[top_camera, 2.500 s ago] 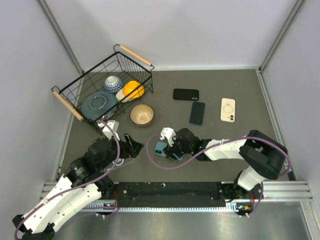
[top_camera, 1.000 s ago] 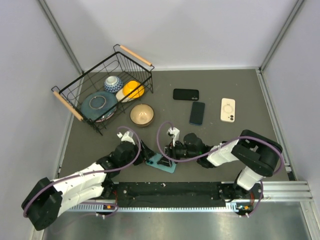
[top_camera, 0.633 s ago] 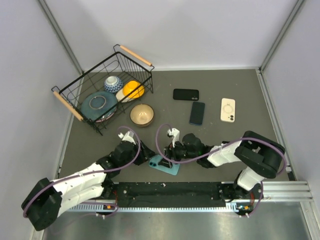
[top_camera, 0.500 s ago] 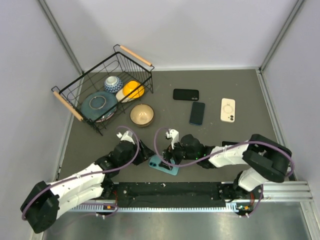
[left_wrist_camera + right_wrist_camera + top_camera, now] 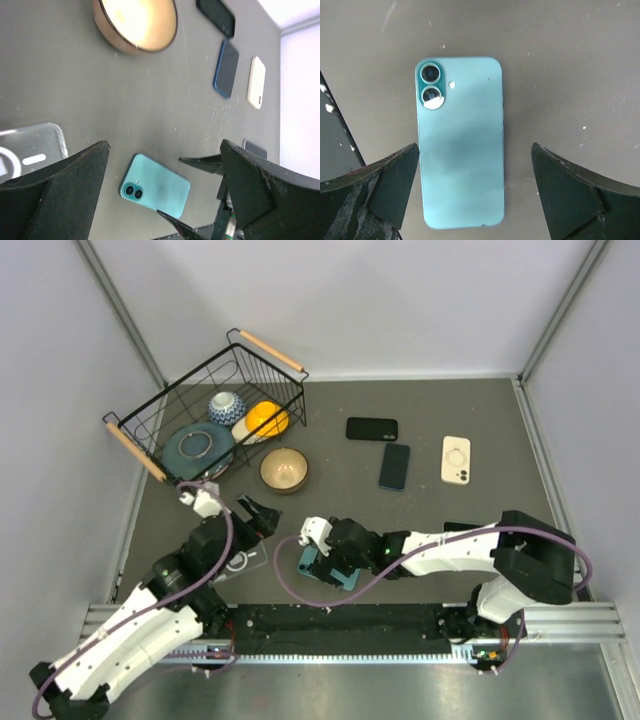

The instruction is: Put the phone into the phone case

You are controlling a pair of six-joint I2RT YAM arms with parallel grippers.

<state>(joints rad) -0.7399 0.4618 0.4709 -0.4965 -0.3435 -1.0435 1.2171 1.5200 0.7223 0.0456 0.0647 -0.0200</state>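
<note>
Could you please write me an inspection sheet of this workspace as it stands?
Surface: dark grey tabletop, lightly speckled.
Job's things: teal phone lying camera-side up; clear plastic phone case apart on its left, apparently empty.
Clutter: black wire basket holding blue plate, patterned bowl, orange item; tan bowl; black phone, blue phone, cream case farther back.
Grippers: left gripper open, holding nothing; right gripper open, fingers either side of teal phone, not gripping.
Cables: purple cables looping along both arms.
Surroundings: pale walls, metal rail at near edge.
</note>
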